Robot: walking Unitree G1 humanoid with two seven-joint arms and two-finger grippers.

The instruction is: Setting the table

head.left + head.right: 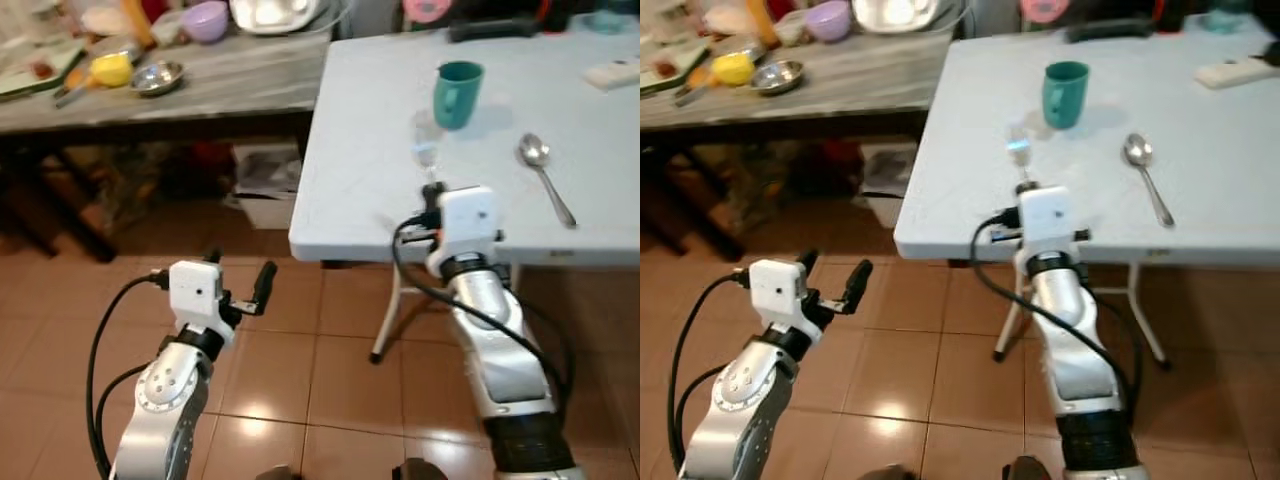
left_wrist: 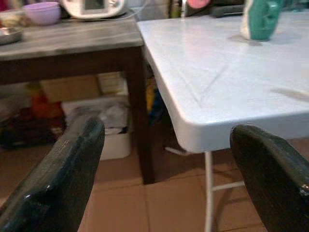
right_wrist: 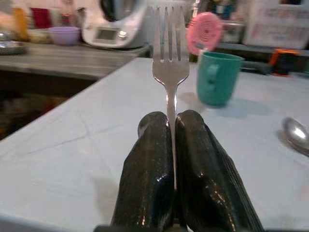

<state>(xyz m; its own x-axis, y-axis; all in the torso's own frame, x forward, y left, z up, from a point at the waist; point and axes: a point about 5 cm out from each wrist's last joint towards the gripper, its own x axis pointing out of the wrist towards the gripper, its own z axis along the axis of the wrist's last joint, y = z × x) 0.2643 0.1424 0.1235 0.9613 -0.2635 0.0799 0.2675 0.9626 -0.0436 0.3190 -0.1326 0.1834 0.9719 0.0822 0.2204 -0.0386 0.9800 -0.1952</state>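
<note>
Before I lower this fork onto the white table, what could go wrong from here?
1. The right gripper pinches the fork high on its thin handle, so it may pivot or slip on touchdown.
2. The teal mug stands just beyond the tines; pushing forward could knock it.
3. The gripper hovers near the white table front edge, so a fork released here might slide off. Set it down clear of the spoon.
</note>
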